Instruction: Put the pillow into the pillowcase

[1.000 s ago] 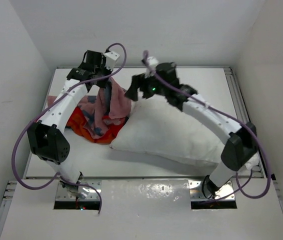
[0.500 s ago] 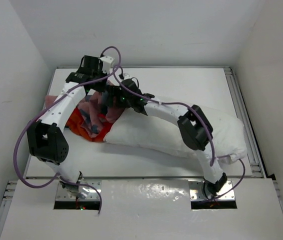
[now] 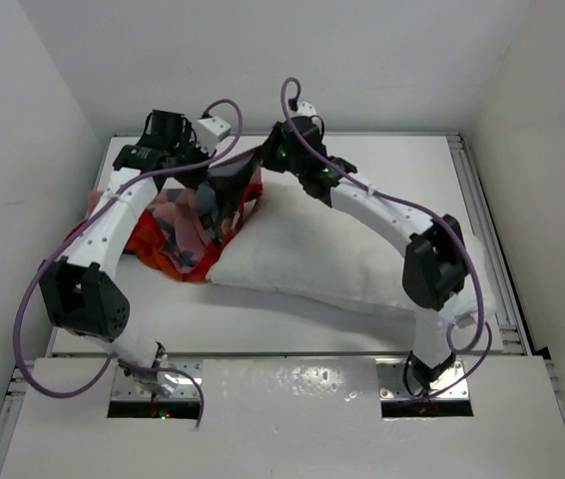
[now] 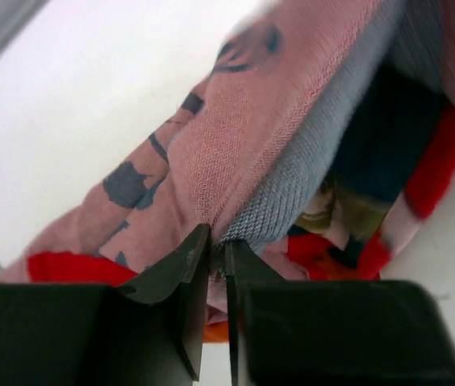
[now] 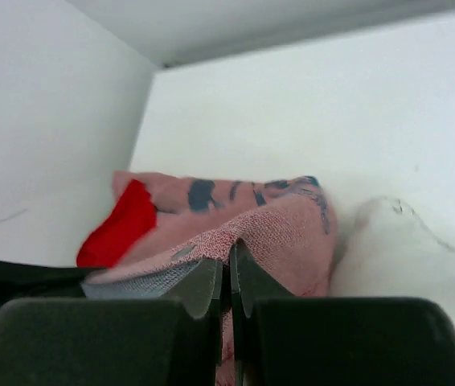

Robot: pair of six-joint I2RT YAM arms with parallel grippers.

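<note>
The red-orange pillowcase [image 3: 168, 238] lies bunched at the table's left, its pale pink reverse showing. Its upper edge is lifted and stretched between both grippers. My left gripper [image 3: 203, 170] is shut on that edge; in the left wrist view the fingertips [image 4: 218, 241] pinch pink and grey-blue fabric [image 4: 292, 153]. My right gripper [image 3: 266, 158] is shut on the same edge further right, and its own view shows its jaws [image 5: 229, 259] pinching a fold of the pink cloth [image 5: 292, 233]. The white pillow [image 3: 302, 254] lies across the middle, its left corner beside the pillowcase, and it bulges at the right [image 5: 404, 249] in the right wrist view.
The white table [image 3: 402, 160] is boxed in by white walls at the left, back and right. The right arm arches over the pillow from its base at the near right. Purple cables loop from both arms.
My right gripper swung from above the pillow down to the pillowcase, shut on its edge and lifted it back and right. The left gripper kept its hold and shifted slightly left.
</note>
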